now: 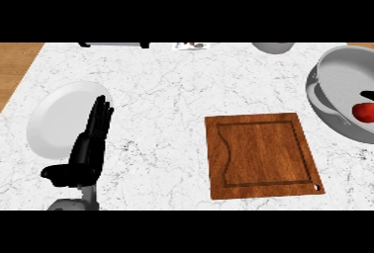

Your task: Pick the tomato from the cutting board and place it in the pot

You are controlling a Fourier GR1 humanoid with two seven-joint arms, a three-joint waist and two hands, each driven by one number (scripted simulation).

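Observation:
A red tomato (363, 111) lies inside the grey pot (337, 79) at the right edge of the head view, partly cut off by the frame. The brown wooden cutting board (261, 154) lies on the marble counter right of centre, with nothing on it. My left hand (86, 148) shows at the lower left, fingers straight and pointing away, resting beside a white plate. My right hand shows only as a black fingertip at the right edge, just above the tomato.
A white plate (60, 116) lies at the left, partly under my left hand. A grey bowl (274, 47) sits at the counter's far edge. A wooden floor strip (18, 64) borders the counter on the left.

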